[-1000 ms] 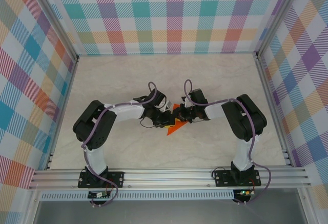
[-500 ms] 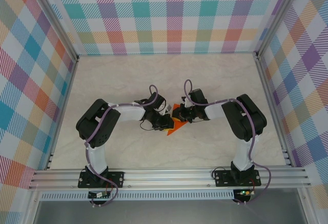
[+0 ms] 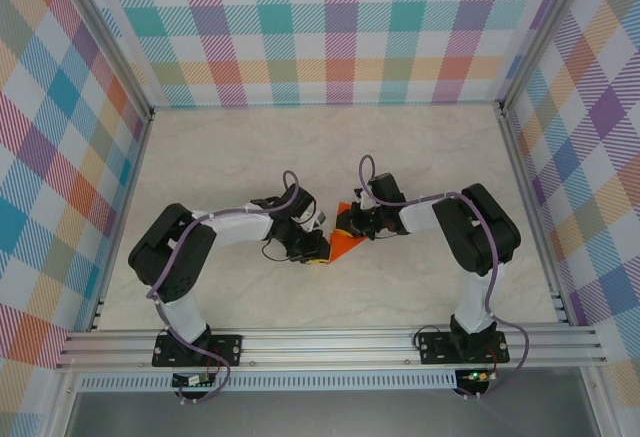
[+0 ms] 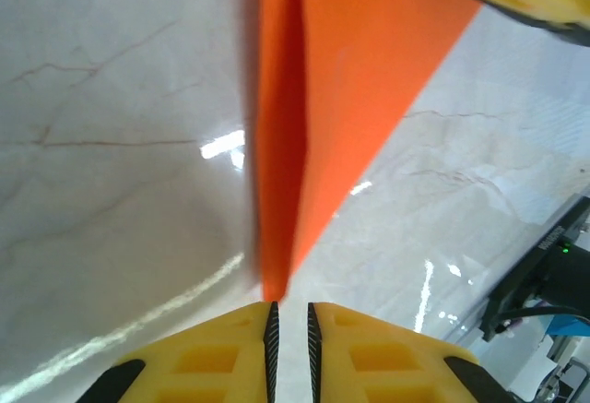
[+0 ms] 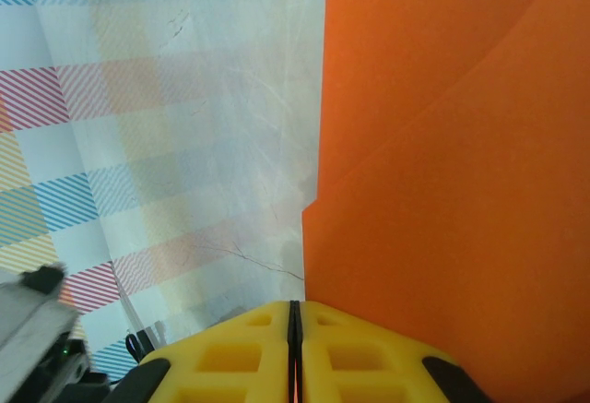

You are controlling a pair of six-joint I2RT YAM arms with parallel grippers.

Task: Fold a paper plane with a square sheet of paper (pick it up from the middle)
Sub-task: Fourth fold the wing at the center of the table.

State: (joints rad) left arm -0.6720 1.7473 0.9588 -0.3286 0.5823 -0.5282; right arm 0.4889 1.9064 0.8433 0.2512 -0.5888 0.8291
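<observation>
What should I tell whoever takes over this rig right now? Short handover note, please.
Right gripper: jaws shut on an edge of the square sheet of paper.
Left gripper: jaws nearly closed at its pointed end; grip unclear.
Paper sits between the two grippers, over the table.
Done: some folds, layers overlapping.
Left: the remaining folds.

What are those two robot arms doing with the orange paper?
They are folding the orange paper into a paper plane in the middle of the table. The right gripper is shut on one edge of the paper and holds it. The left gripper sits at a pointed end of the paper with its fingers almost together; it is hard to tell if it is pinching it. The paper already has a crease and overlapping layers, but it is not a finished plane yet.
</observation>
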